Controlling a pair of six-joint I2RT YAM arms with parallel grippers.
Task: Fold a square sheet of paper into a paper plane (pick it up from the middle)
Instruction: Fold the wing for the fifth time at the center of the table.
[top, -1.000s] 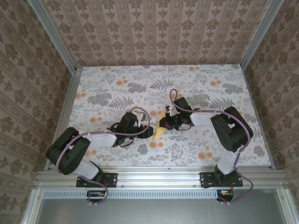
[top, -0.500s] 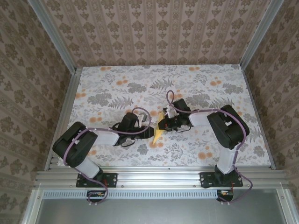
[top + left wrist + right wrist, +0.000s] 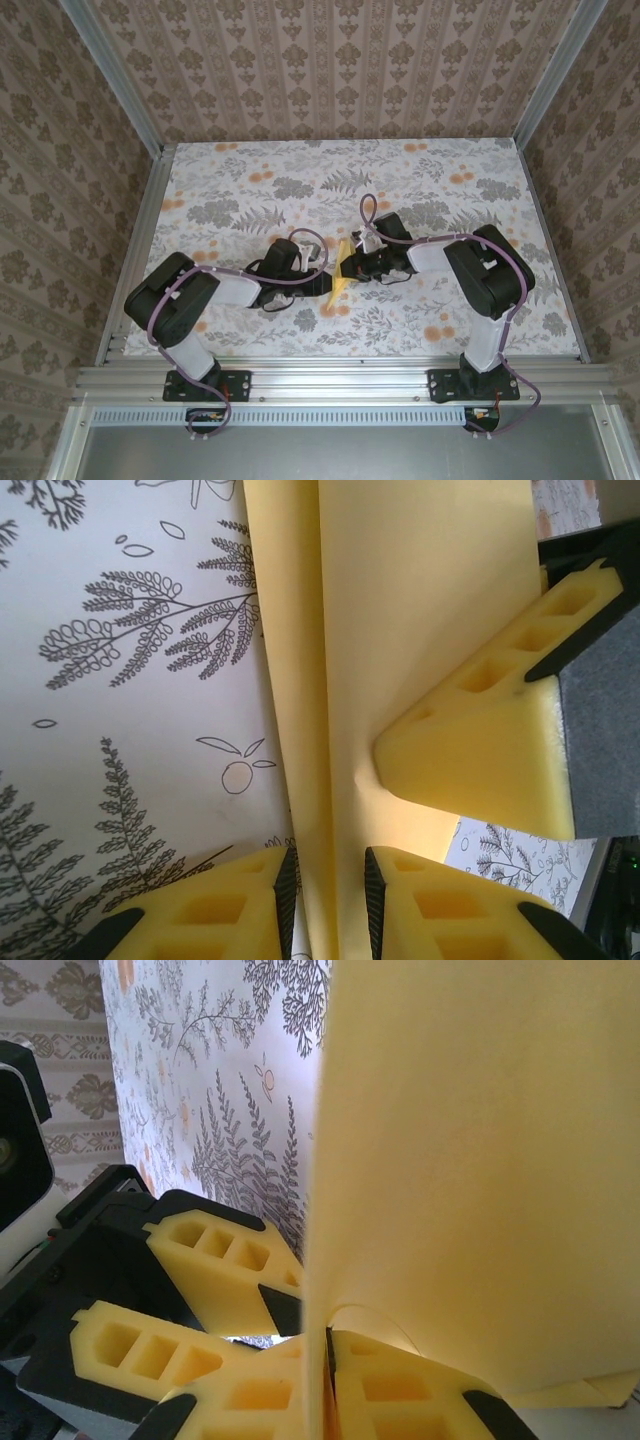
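The square sheet of paper, pale yellow, is folded into a slim paper plane (image 3: 341,283) that stands on edge at the table's middle. My right gripper (image 3: 352,262) comes at it from the right. In the right wrist view that gripper (image 3: 327,1348) is shut on the paper (image 3: 470,1160), which rises straight out of its pinch. My left gripper (image 3: 320,273) meets the paper from the left. Its jaws (image 3: 328,870) straddle the folded ridge (image 3: 400,600), with a sliver of gap at the left pad. A right finger (image 3: 480,765) presses the paper's side. The left fingers (image 3: 215,1250) sit just behind the pinch.
A floral tablecloth (image 3: 250,190) with grey leaves and small orange flowers covers the table. Aluminium rails (image 3: 140,240) and patterned walls close it in on three sides. Both arm bases (image 3: 200,385) stand at the near edge.
My left arm has slid right up to the paper, and its jaws have narrowed around the fold. The right gripper has barely moved while keeping its pinch.
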